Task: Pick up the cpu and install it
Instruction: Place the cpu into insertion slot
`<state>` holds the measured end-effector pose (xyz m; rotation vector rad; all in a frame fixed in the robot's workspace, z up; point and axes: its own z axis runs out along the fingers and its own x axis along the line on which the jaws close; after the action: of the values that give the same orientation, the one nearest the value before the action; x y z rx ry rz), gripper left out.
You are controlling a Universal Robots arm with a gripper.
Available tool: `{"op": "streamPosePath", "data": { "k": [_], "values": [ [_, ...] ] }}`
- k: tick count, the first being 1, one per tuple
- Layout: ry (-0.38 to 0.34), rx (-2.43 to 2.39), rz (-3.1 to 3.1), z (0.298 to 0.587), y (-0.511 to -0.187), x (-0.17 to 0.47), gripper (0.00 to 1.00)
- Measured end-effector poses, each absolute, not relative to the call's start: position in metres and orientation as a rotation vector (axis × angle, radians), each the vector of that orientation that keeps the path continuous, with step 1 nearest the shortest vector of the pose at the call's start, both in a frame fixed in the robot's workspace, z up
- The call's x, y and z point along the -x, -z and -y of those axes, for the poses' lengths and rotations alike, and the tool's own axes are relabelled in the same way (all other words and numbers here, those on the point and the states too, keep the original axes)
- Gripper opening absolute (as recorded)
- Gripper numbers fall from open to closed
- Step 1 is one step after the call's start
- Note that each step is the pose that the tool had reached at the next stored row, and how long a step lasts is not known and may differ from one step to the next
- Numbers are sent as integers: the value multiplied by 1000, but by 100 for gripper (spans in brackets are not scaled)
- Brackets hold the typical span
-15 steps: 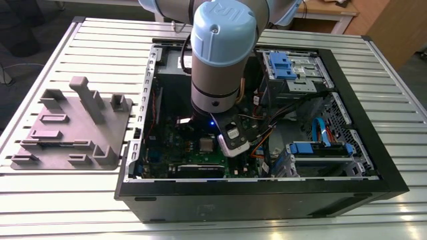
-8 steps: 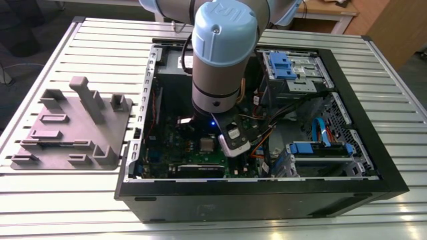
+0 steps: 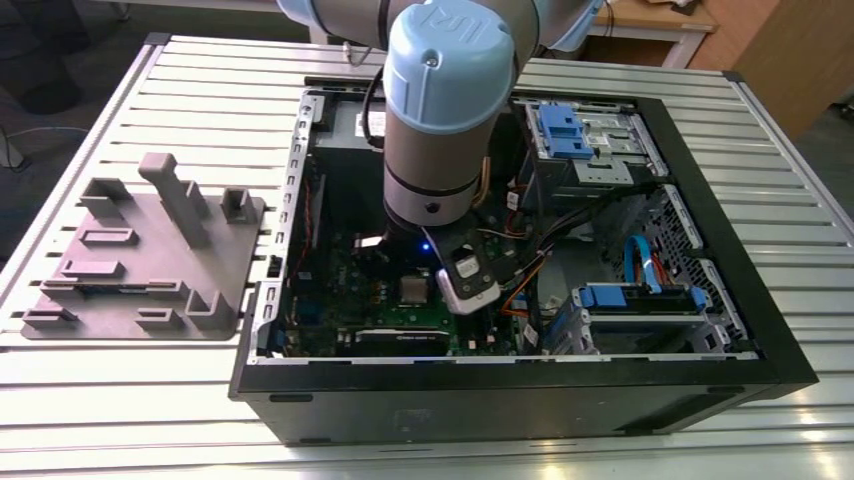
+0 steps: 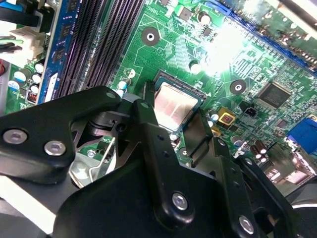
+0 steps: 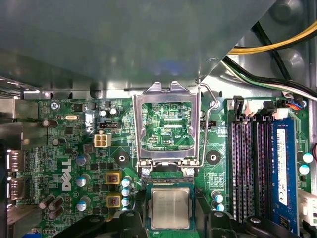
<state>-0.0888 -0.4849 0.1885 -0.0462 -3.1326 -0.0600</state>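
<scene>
One hand astride one cpu on motherboard.

Between matt black jaws, perhaps plastic, pale brushed-metal cpu; beyond them, shiny metal frame and glossy green board.

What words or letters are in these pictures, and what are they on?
Big white brand logo, sideways: on the green motherboard.
Tiny white print inside the open socket frame: too small to read.
White label on the RAM stick: too small to read.
Top of the cpu: nothing readable.
</scene>
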Motion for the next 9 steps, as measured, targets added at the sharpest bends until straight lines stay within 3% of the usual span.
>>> {"op": "streamPosePath", "data": {
  "k": [9],
  "values": [
    [60, 47, 3132, 485, -188, 90, 47]
  ]
}}
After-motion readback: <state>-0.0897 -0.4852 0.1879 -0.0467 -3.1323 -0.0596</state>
